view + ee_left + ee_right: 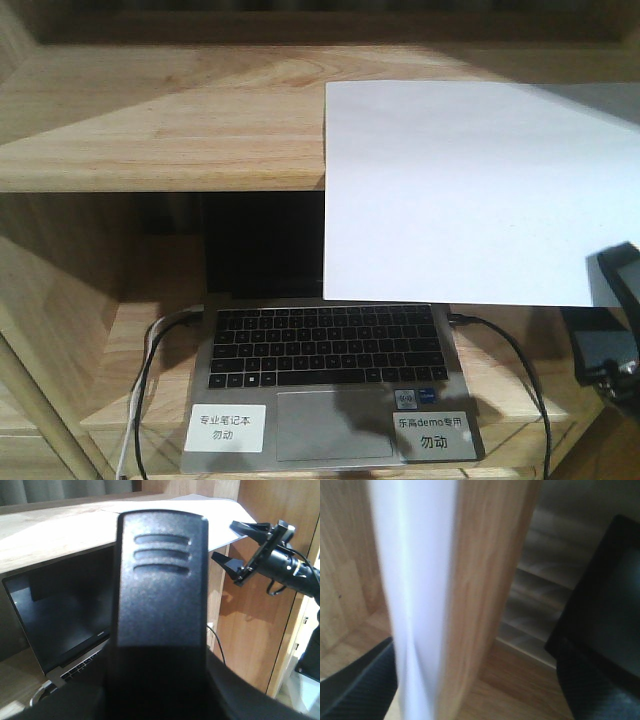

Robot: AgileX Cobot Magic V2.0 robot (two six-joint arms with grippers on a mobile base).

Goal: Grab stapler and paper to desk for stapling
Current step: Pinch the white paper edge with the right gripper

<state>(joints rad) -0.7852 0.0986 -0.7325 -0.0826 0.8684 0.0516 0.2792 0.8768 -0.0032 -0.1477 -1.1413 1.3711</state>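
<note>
A black stapler (160, 580) with three grooves on its top fills the left wrist view, and my left gripper (160, 695) is shut on its lower part. The white paper (460, 190) lies on the shelf top and overhangs the front edge. My right gripper (239, 545) stands open at the paper's (200, 505) right corner, one finger above the sheet and one below. In the right wrist view the paper's edge (415, 580) runs between the wide-apart fingers (350, 690), close to the left one. The desk is out of view.
The pale wood shelf unit (160, 120) holds an open laptop (330, 370) under the paper, with two white labels (225, 427) on its palm rest. Cables (520, 370) run from both of its sides. A wooden side panel (260, 620) stands to the right.
</note>
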